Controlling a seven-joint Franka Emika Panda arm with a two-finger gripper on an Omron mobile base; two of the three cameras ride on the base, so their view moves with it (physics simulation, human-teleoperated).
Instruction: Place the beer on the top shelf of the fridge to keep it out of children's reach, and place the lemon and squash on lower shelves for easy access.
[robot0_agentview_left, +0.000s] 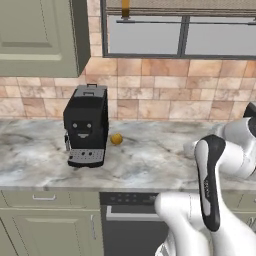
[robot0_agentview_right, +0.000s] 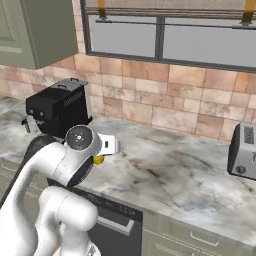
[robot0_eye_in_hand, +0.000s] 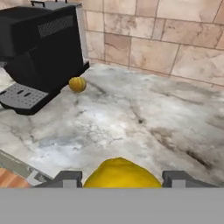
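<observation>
- No legible text, brand, number or sign appears in any view.
- Coffee machine (robot0_agentview_left: 86, 125), far left on the counter (robot0_agentview_left: 150, 160): the front panel carries round controls but no readable marking.
- Toaster (robot0_agentview_right: 243, 151), far right on the counter: plain housing, nothing readable.
- Dishwasher (robot0_agentview_left: 130, 220) below the counter: its panel markings are too small to read.
</observation>
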